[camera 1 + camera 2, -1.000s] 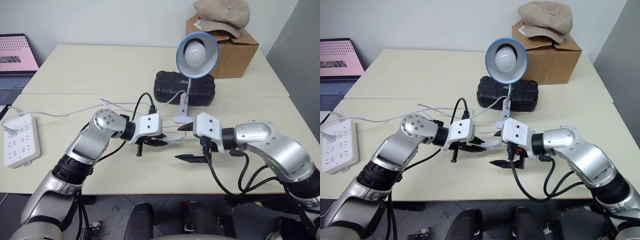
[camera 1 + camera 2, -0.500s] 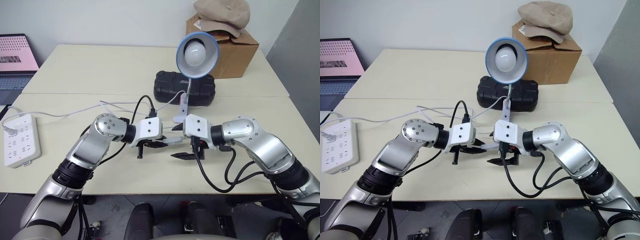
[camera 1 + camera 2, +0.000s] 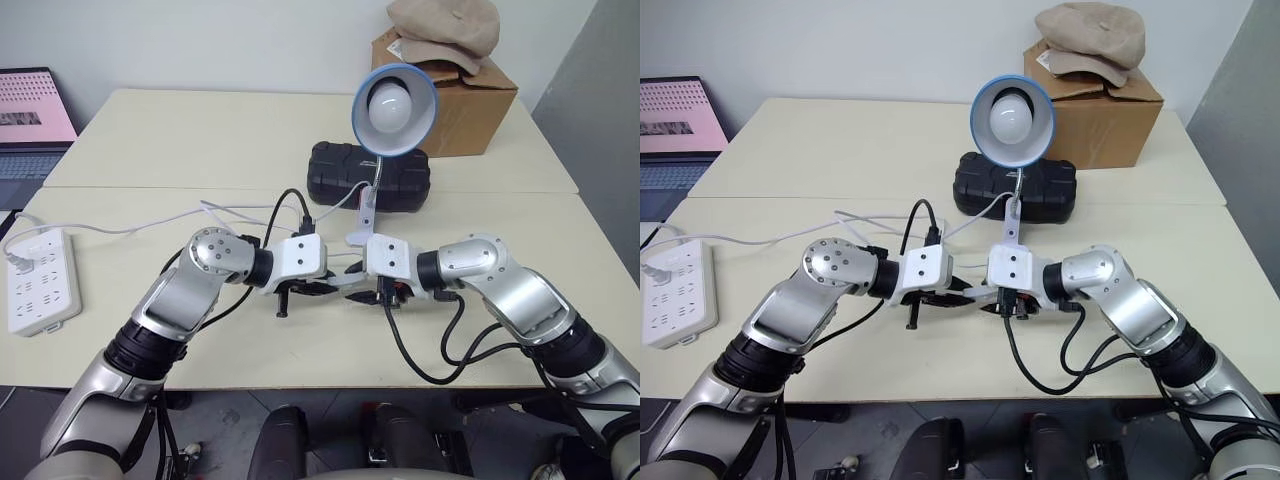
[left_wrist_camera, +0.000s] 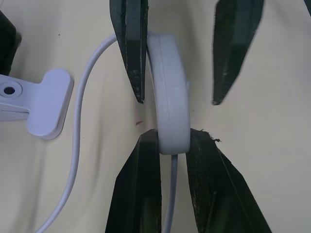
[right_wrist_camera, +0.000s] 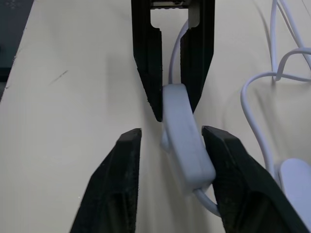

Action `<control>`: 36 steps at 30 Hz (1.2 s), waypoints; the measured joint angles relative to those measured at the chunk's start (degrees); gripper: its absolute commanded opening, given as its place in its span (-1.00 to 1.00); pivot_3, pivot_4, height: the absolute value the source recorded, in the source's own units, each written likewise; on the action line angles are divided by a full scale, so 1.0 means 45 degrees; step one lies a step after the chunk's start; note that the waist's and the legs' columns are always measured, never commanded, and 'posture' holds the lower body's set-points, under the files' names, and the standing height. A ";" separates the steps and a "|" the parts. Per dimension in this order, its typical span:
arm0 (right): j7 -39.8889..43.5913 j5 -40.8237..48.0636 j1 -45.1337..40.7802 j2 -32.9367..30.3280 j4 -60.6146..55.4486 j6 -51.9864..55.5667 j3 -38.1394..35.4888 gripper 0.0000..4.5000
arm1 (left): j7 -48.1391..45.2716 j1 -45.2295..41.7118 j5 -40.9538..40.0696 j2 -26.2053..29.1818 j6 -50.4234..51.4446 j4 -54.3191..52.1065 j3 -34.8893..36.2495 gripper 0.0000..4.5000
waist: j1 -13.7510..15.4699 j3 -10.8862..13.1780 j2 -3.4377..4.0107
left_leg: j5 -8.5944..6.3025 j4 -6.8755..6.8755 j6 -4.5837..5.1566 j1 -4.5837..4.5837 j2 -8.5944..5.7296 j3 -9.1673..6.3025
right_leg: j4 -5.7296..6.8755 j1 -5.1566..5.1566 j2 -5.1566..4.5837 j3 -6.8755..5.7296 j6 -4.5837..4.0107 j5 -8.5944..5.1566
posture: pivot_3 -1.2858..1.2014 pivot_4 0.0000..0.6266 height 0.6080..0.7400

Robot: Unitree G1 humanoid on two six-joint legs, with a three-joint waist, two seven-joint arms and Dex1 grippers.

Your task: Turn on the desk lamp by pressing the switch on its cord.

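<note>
Bare tabletop (image 3: 300, 350) lies toward the near edge. The left gripper (image 4: 172, 141) pinches the switch (image 4: 169, 109) by one end — the right gripper (image 5: 170, 136) straddles the other, one finger touching, not yet clamped.

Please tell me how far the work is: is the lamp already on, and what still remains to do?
Done: the left claw is shut on one end of the switch, holding it above the table. In hand: the right claw sits around the other end, one finger against it and a gap at the other. Left: the squeeze itself. The desk lamp shows no clear glow, so it looks not yet on.
</note>
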 measured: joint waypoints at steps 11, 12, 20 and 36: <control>0.0516 -0.0212 -0.0045 0.0149 0.0262 -0.0318 -0.0067 -0.76 | -0.0013 0.0039 0.0202 0.0153 -0.0555 0.0002 -0.0003 -0.82 | 0.0000 0.0000 0.0000 | 0.0000 0.0000 0.0000 0.0001 0.0001 0.0000 | 0.0000 0.0000 0.0000 -0.0002 0.0000 0.0000 | 0.03 -0.52 1.00; 0.0518 -0.0217 -0.0045 0.0173 0.0276 -0.0318 -0.0070 -0.76 | -0.0015 0.0039 0.0205 0.0169 -0.0565 0.0002 -0.0003 -0.82 | -0.0001 0.0000 0.0000 | 0.0000 0.0000 0.0000 0.0001 0.0001 0.0001 | 0.0000 0.0000 0.0000 -0.0001 0.0000 0.0000 | 0.03 -0.52 1.00; 0.0566 -0.0370 -0.0007 0.0239 0.0337 -0.0554 -0.0077 -0.76 | -0.0022 0.0085 0.0298 0.0244 -0.0883 0.0012 -0.0003 -0.82 | -0.0001 0.0000 0.0000 | 0.0000 0.0000 0.0000 0.0001 0.0001 0.0001 | 0.0000 0.0000 0.0000 -0.0001 0.0000 0.0000 | 0.03 -0.52 1.00; 0.1001 -0.0156 0.0142 0.0318 0.0148 -0.0418 -0.0256 0.05 | 0.0024 0.0091 0.0352 0.0232 -0.1182 0.0138 0.0012 -0.82 | -0.0001 0.0000 0.0000 | 0.0000 0.0000 0.0000 0.0001 0.0001 0.0001 | 0.0000 0.0000 0.0000 -0.0001 0.0000 0.0000 | 0.03 -0.52 1.00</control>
